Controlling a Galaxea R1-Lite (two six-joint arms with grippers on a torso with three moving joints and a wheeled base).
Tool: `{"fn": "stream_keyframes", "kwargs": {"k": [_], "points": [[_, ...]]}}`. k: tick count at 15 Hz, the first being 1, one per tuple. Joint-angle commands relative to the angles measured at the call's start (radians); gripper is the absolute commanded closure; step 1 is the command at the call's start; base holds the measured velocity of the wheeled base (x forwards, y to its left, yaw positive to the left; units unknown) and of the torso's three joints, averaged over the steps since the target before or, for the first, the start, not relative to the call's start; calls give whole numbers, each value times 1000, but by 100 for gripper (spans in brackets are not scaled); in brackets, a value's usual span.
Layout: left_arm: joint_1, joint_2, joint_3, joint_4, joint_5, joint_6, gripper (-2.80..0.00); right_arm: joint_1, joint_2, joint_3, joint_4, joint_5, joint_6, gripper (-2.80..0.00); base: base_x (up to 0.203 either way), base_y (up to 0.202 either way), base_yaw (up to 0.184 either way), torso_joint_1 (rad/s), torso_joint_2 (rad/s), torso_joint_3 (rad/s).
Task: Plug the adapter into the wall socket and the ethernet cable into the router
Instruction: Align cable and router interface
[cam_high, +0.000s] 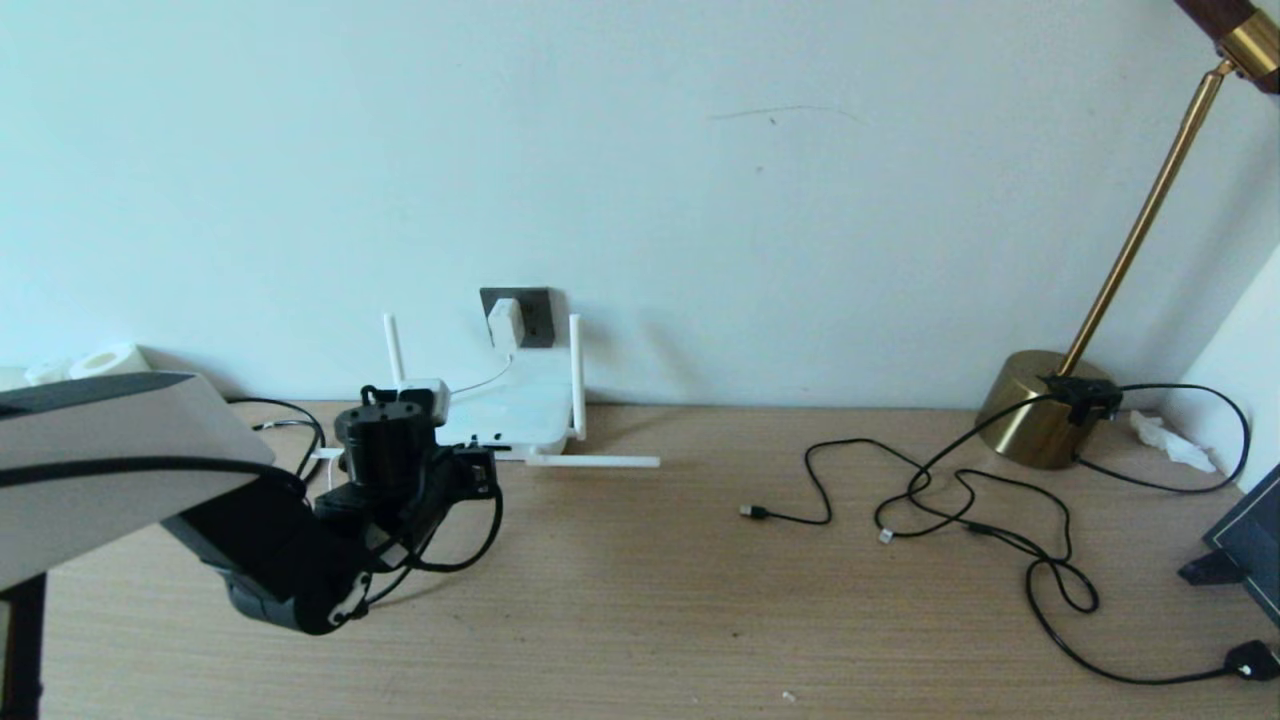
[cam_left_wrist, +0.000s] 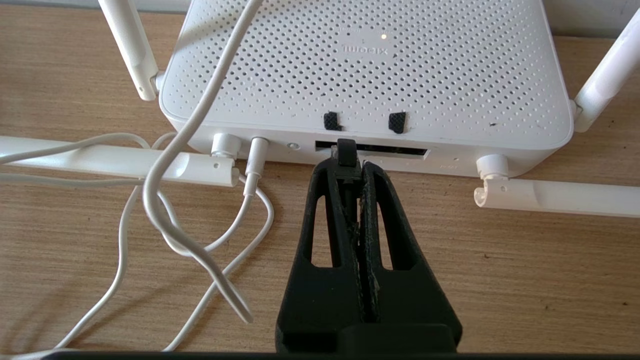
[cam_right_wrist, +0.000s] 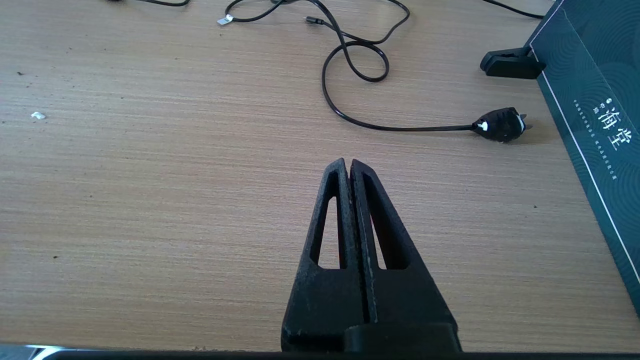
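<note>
At the left of the head view, the left hand (cam_left_wrist: 348, 165) is clamped on the ethernet cable (cam_left_wrist: 346, 152) connector, its tip at the router (cam_left_wrist: 370, 75) port slot. The adapter (cam_high: 505, 321) sits in the wall socket (cam_high: 537, 316). The right hand (cam_right_wrist: 347, 165) hangs pressed together above the table (cam_right_wrist: 150, 200).

This looks like a home desk or study corner: a wood-grain desk (cam_high: 640, 600) pushed against a plain pale wall (cam_high: 700, 180), with the router (cam_high: 510, 410) standing at the wall as the landmark. Just above the router a wall socket (cam_high: 528, 316) holds a white adapter (cam_high: 504, 322). Well to the router's right stands a brass desk lamp (cam_high: 1040, 405), with loose black charging cords (cam_high: 960, 500) between them, and a dark printed box (cam_right_wrist: 595, 100) beyond the lamp
</note>
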Motion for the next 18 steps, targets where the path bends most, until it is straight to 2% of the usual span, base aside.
{"fn": "stream_keyframes", "kwargs": {"k": [1,13,18], "points": [[0,2,4,-4,2,0,0,0,1,1,3,0,0,0,0,0,0,0,0,0],[4,17,-7,-9,0,0,0,0,1,0,3,0,14,0,0,0,0,0,0,0],[9,49,-10,-65,1,3,0,0,1,0,3,-2,29,0,0,0,0,0,0,0]]}}
